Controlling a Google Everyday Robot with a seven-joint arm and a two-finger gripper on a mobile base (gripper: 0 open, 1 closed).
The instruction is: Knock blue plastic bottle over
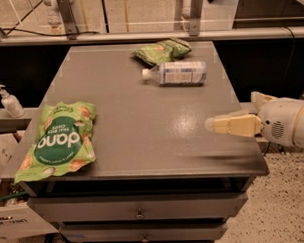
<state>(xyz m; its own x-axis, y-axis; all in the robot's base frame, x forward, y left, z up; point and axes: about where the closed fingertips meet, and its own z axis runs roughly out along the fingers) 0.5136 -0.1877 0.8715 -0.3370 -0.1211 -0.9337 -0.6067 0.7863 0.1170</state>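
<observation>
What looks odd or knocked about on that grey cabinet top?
The blue plastic bottle lies flat on its side near the far edge, white cap pointing left, just in front of a small green bag. Nothing looks spilled. The robot's hand hovers at the right edge of the cabinet top, well apart from the bottle.
</observation>
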